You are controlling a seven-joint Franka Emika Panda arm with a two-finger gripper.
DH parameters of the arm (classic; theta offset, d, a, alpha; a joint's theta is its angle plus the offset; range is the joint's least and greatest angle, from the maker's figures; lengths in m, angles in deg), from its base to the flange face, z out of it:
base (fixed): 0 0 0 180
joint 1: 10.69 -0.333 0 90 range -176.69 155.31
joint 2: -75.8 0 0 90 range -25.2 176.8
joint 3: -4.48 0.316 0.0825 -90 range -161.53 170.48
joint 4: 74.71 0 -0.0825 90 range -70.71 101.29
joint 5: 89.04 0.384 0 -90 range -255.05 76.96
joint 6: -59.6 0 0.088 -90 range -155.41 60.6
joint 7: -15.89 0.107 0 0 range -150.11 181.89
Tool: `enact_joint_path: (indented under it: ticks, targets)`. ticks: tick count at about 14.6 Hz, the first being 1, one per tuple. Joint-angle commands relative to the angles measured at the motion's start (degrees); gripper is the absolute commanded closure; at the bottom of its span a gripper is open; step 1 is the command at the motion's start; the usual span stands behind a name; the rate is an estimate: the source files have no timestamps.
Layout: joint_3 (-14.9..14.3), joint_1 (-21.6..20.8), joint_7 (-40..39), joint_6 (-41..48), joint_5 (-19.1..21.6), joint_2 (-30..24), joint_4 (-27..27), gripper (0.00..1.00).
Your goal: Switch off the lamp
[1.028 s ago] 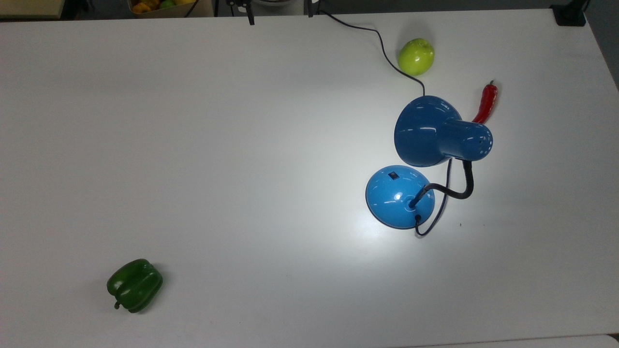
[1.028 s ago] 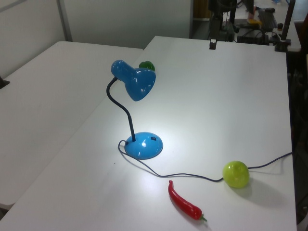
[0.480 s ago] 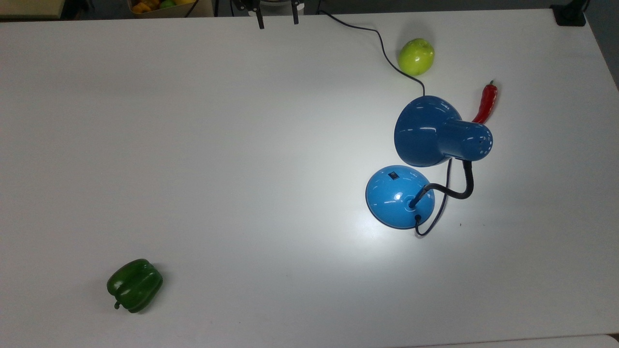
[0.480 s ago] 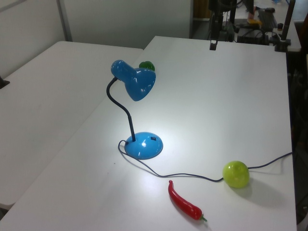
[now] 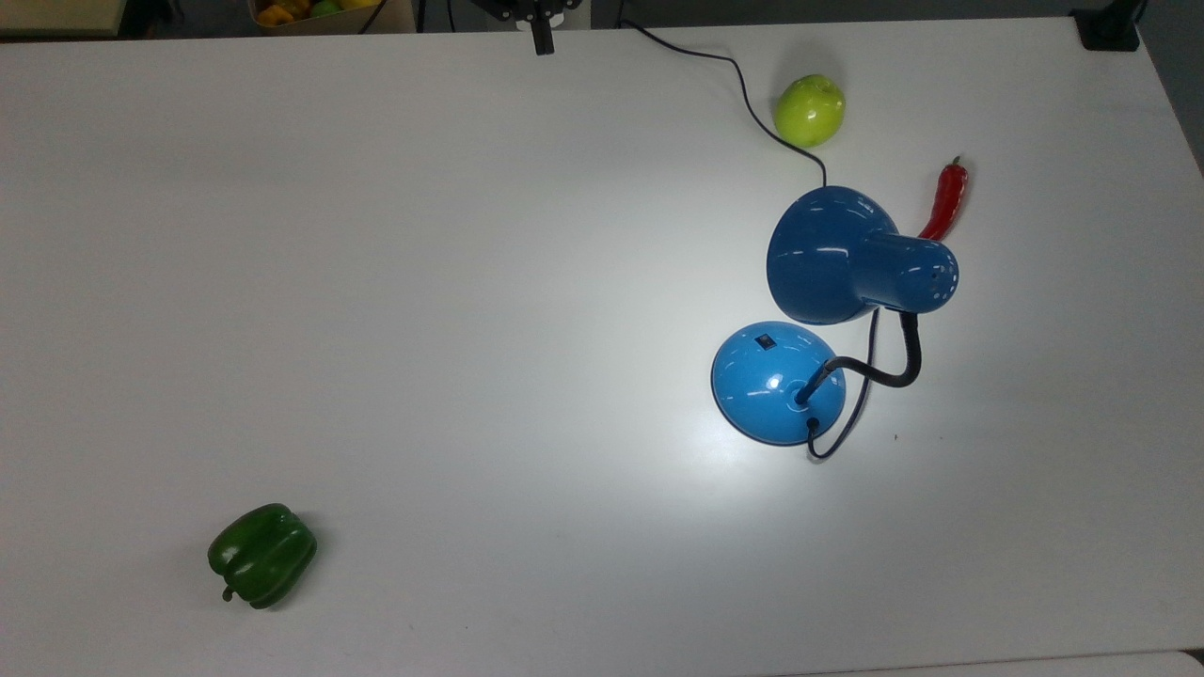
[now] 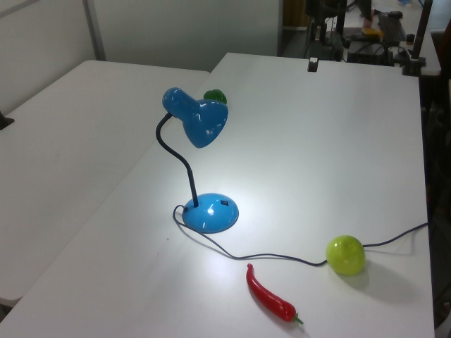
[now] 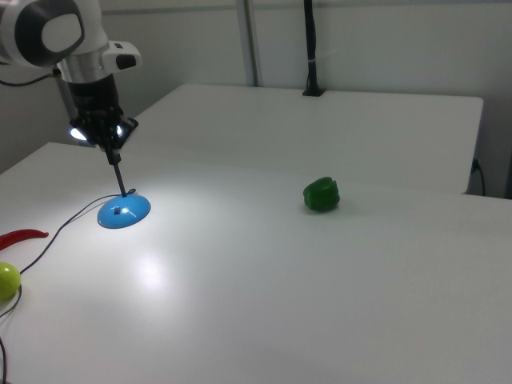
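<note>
One hand (image 5: 541, 38) at top view's upper table (image 5: 470, 282) edge, fingers together, well apart from lit lamp (image 5: 779, 381).

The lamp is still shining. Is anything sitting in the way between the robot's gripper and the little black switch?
Nothing visible blocks it. In the top view, bare table lies between the gripper and the lamp. The switch is uncovered; the apple sits off to the side.

White table (image 5: 470, 282) with blue lamp (image 5: 779, 381), green apple (image 5: 809, 110), red chili (image 5: 948, 196), green bell pepper (image 5: 262, 554).
</note>
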Motion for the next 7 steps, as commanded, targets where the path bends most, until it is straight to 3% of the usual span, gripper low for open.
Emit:
enact_joint_path:
  ticks: [1,7]
  targets:
    - [-0.5,-0.7,-1.5,0.0,0.7,-1.0,1.3,1.0]
    - [-0.1,-1.0,-0.3,-0.6,2.5,-0.6,2.7,1.0]
